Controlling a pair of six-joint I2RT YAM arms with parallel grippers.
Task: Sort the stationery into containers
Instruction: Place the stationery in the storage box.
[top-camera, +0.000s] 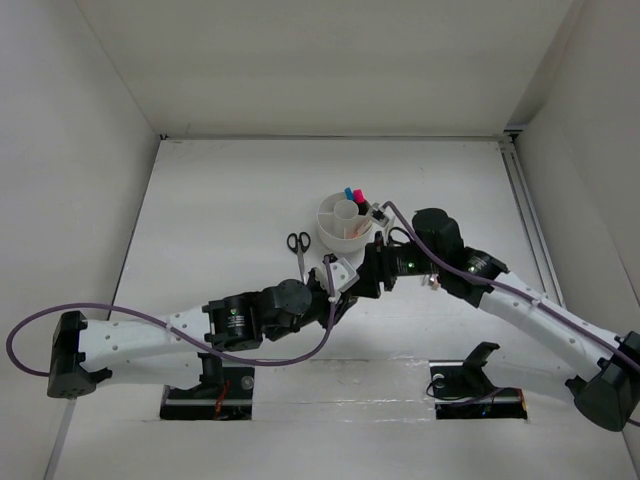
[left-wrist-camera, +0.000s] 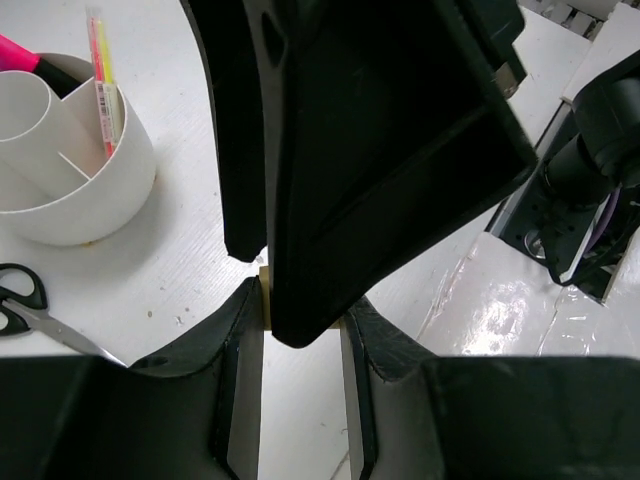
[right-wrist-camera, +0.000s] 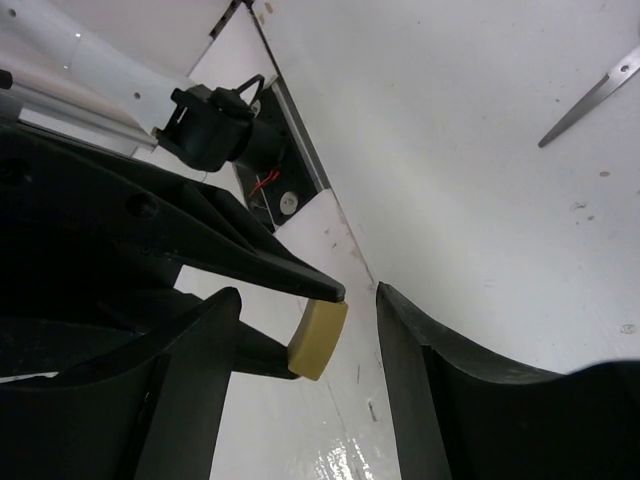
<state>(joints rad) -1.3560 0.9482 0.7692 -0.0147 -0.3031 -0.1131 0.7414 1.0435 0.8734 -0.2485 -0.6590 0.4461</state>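
Two arms: seen tip to tip above the middle of the tabletop, on the near-edge side of the organiser.
left gripper (left-wrist-camera: 302, 300): clamped on the tan eraser (right-wrist-camera: 318, 338), which is pinched by one end between the two fingers and held clear of the tabletop.
right gripper (right-wrist-camera: 308, 295): fingers are held apart, one on each side of the tan eraser, and a gap is seen on each side.
organiser (top-camera: 331, 238): round and white, set near the centre of the tabletop, just beyond the two grippers.
highlighters: the blue-capped one (top-camera: 349, 192) and the pink-capped one (top-camera: 360, 196) are stood upright in the organiser, on its far-edge side.
pens (left-wrist-camera: 101, 75): a yellow one and a red one are lodged together in an outer compartment, as seen from the left wrist.
scissors (top-camera: 298, 243): laid flat on the tabletop just beside the organiser, on its left-edge side, handles toward the far edge and blades toward the near edge.
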